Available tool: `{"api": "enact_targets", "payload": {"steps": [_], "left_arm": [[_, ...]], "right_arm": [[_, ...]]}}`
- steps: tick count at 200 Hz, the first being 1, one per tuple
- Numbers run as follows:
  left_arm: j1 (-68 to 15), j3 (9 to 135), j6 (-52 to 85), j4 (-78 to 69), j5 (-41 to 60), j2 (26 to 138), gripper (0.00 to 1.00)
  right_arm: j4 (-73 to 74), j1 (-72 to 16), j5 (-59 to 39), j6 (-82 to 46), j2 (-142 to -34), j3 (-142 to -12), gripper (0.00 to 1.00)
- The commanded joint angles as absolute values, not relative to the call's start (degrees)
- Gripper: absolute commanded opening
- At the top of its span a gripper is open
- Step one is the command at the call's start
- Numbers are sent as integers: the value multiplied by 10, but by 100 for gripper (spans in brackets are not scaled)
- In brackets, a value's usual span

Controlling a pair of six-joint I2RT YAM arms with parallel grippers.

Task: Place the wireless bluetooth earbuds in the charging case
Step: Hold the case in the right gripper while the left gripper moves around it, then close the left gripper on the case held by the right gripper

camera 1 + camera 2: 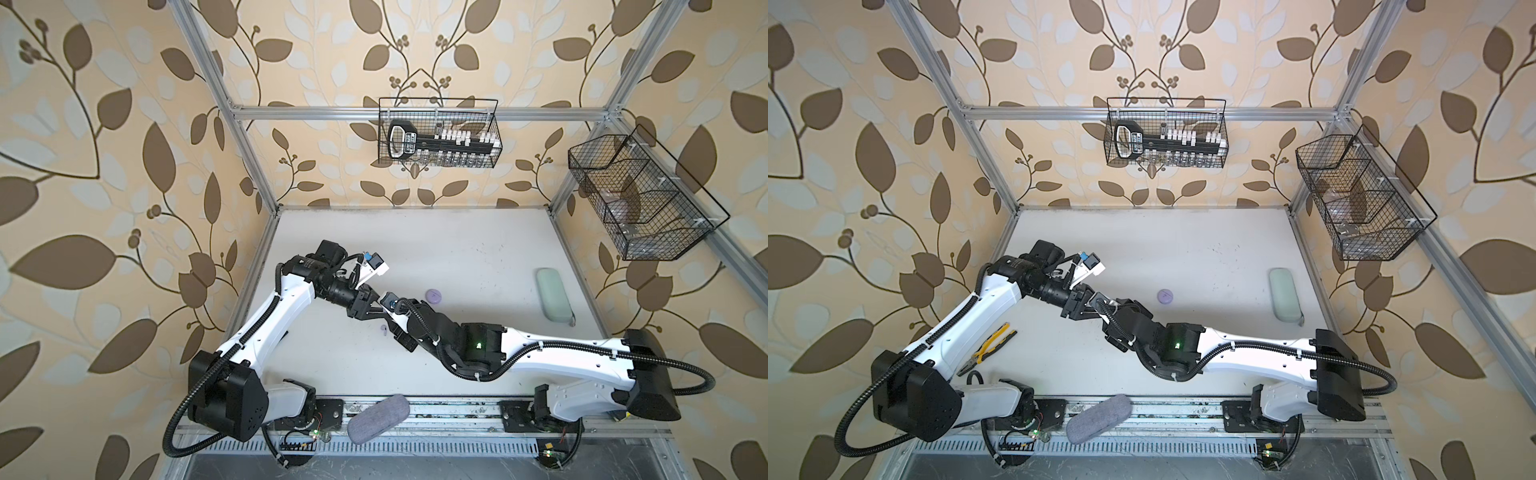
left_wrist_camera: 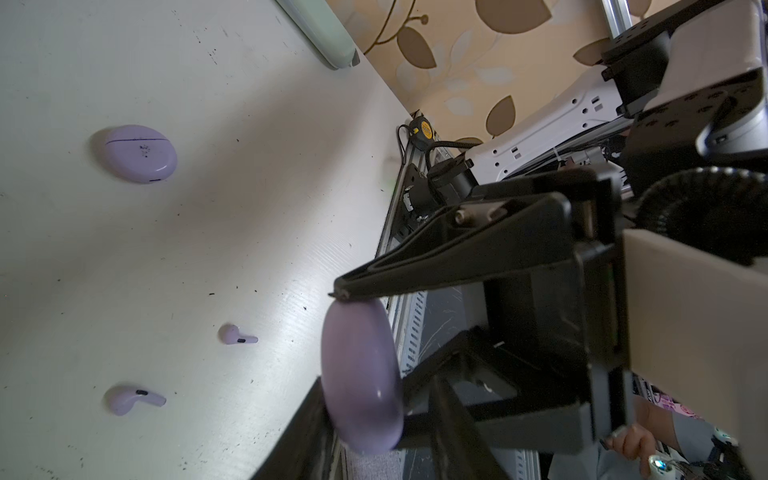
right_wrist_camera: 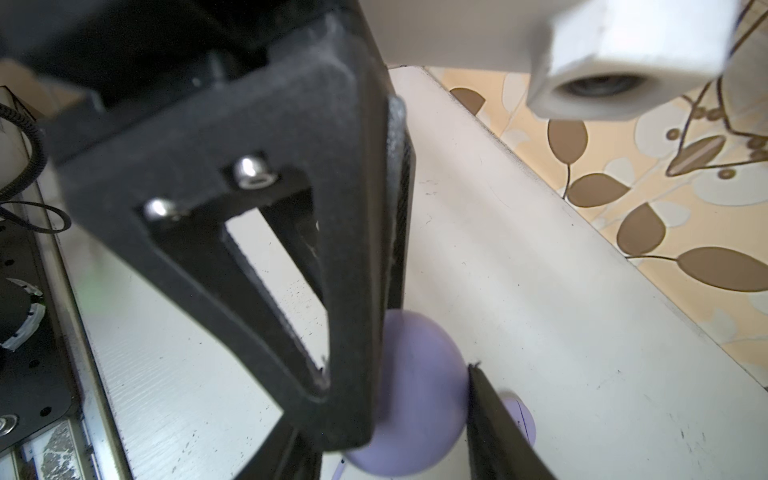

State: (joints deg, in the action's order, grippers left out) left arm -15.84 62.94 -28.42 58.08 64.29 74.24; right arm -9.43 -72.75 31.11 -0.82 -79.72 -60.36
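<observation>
Near edge first: a grey pouch [image 1: 378, 417] sits on the front rail and pliers [image 1: 988, 347] lie near left, both out of the way.

An earbud [image 2: 237, 334] and a second earbud [image 2: 133, 400] lie loose on the table [image 1: 457, 249], around the middle, close to where the arms meet. Neither is in a case.

Right above that spot both arms crowd one lilac case [image 2: 361, 374], held up off the table. The right gripper [image 1: 387, 318] looks clamped on it. The left gripper [image 2: 332, 336] has its upper fingertip touching the rim, but the close-ups are blurry and I honestly can't tell if it's pinching or just touching.

What worries me:
- The case is smooth and rounded. If one side pushes off-centre, it probably squirts out and drops onto the earbuds, scattering them.
- The fingers are nearly tangled, so a small misjudged move likely knocks gripper into gripper.
- The lid looks shut, so prying it could twist the case out of the hold.

Further right sits a second case [image 1: 559, 296], also closed and easy to mix up. A green glasses case [image 1: 555, 299] lies far right, harmless.
</observation>
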Motion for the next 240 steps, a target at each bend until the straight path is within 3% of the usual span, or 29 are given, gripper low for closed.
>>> {"api": "enact_targets", "payload": {"steps": [1, 194, 240], "left_arm": [[-166, 650, -306, 607, 668, 744, 38], [-167, 660, -334, 639, 687, 753, 29], [-167, 663, -344, 649, 690, 756, 23]], "right_arm": [[-94, -730, 316, 4, -806, -628, 37], [-91, -724, 299, 6, -824, -642, 35], [-92, -724, 297, 7, -824, -642, 36]]}}
